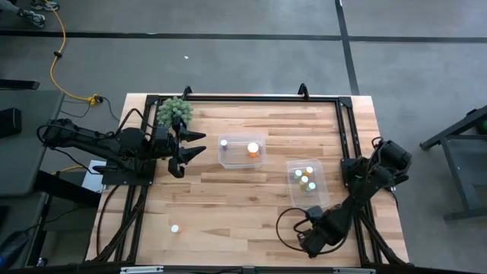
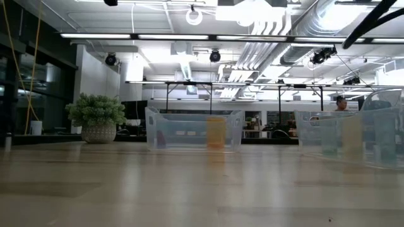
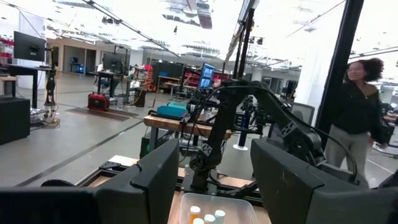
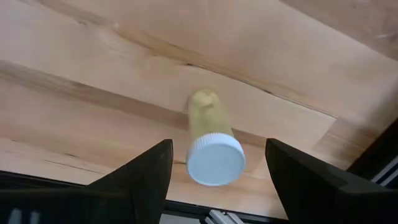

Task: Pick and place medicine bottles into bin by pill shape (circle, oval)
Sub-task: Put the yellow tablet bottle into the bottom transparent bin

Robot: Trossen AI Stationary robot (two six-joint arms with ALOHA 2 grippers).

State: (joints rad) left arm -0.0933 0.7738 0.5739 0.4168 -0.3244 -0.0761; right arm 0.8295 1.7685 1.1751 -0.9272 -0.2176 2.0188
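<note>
A bottle (image 4: 208, 124) with a white cap (image 4: 216, 160) and a yellowish-green body stands on the wooden table near its front right, cap up. My right gripper (image 4: 219, 143) is open above it. One finger stands on either side of the cap, and neither touches it. In the high view the gripper (image 1: 308, 242) hides this bottle. Another white-capped bottle (image 1: 174, 227) stands alone at the front left. My left gripper (image 1: 192, 146) is open and empty, level, beside the plant. Two clear tubs (image 1: 242, 161) (image 1: 319, 171) hold bottles.
A green spiky plant (image 1: 174, 112) in a pot stands at the far left, close to my left gripper. A black frame (image 1: 243, 97) runs along the table's edges. A person (image 3: 360, 118) stands beyond the table's right side. Bare wood lies between the tubs and the front edge.
</note>
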